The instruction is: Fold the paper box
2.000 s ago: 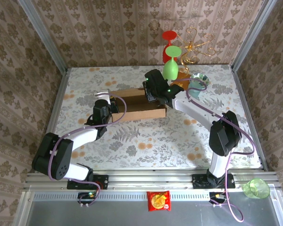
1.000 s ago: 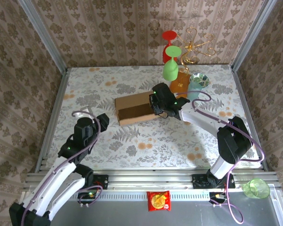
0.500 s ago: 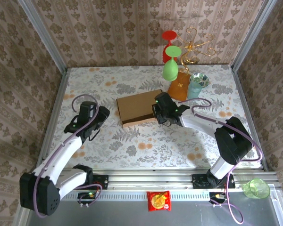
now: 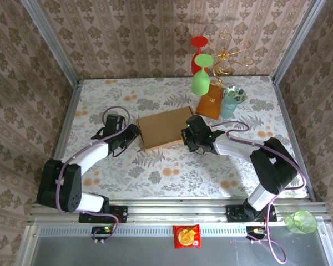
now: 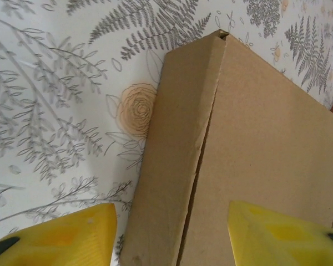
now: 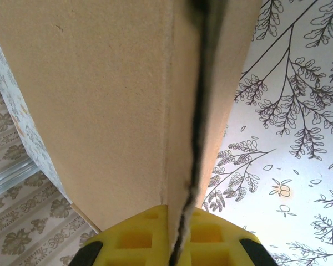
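Note:
The paper box [image 4: 163, 127] lies shut and flat on the flowered table, a tan cardboard mailer. My left gripper [image 4: 133, 134] sits at its left end. In the left wrist view the yellow fingers [image 5: 61, 233] stand wide apart, open, with the box's corner and side seam [image 5: 205, 138] between them, and I see no contact. My right gripper [image 4: 188, 136] is at the box's right end. In the right wrist view its yellow pads [image 6: 133, 235] are closed together on the box's side wall [image 6: 177, 111], the gripper [image 6: 177, 235] shut on it.
An orange-brown packet [image 4: 210, 103] leans just behind the box's right end, beside a pale cup and bowl [image 4: 232, 97]. A green glass [image 4: 200, 82], a red glass [image 4: 199, 43] and a gold wire stand [image 4: 233, 55] are at the back. Patterned walls enclose the table.
The box's lid has come down and the box now lies shut. My left arm swung away, then returned to the box's left end. My right gripper stayed at the right end.

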Controlling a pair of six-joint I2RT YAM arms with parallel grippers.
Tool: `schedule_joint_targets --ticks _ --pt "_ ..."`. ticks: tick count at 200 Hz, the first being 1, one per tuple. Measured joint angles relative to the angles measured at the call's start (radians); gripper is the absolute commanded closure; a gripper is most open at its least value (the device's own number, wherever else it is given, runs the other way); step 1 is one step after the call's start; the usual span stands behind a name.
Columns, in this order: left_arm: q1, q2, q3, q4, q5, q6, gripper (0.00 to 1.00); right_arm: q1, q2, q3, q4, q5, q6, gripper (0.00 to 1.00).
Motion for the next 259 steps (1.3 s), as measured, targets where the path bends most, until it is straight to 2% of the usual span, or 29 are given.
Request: schedule_joint_targets --ticks 37,74,94,122,136,156,161,168,193,224,259 --pt "0.000 0.103 0.000 0.082 0.047 0.037 0.55 -0.013 0.000 -0.007 0.004 -0.029 -0.024 0.84" --pt "-0.004 0.139 0.000 0.144 0.083 0.050 0.70 -0.035 0.000 -0.012 -0.047 -0.059 -0.074 0.64" --pt "-0.014 0.140 0.000 0.161 0.084 0.059 0.77 -0.058 -0.002 -0.006 -0.105 -0.075 -0.153 0.54" --pt "-0.020 0.147 0.000 0.176 0.087 0.067 0.82 -0.122 -0.060 0.029 -0.204 -0.096 -0.386 0.41" --pt "-0.022 0.150 0.002 0.181 0.090 0.076 0.84 -0.166 -0.115 0.049 -0.235 -0.114 -0.520 0.39" --pt "-0.026 0.152 0.012 0.172 0.089 0.098 0.88 -0.264 -0.174 0.073 -0.241 -0.190 -0.726 0.34" --pt "-0.026 0.153 0.014 0.167 0.088 0.105 0.89 -0.289 -0.179 0.075 -0.236 -0.214 -0.776 0.29" --pt "-0.026 0.153 0.018 0.161 0.088 0.113 0.90 -0.324 -0.179 0.078 -0.233 -0.248 -0.837 0.28" --pt "-0.026 0.154 0.034 0.130 0.085 0.154 0.92 -0.435 -0.099 0.101 -0.240 -0.378 -1.056 0.16" --pt "-0.025 0.154 0.040 0.117 0.087 0.200 0.97 -0.491 0.063 0.136 -0.250 -0.489 -1.221 0.15" --pt "-0.018 0.154 0.037 0.119 0.098 0.227 0.98 -0.496 0.155 0.176 -0.248 -0.581 -1.301 0.15"
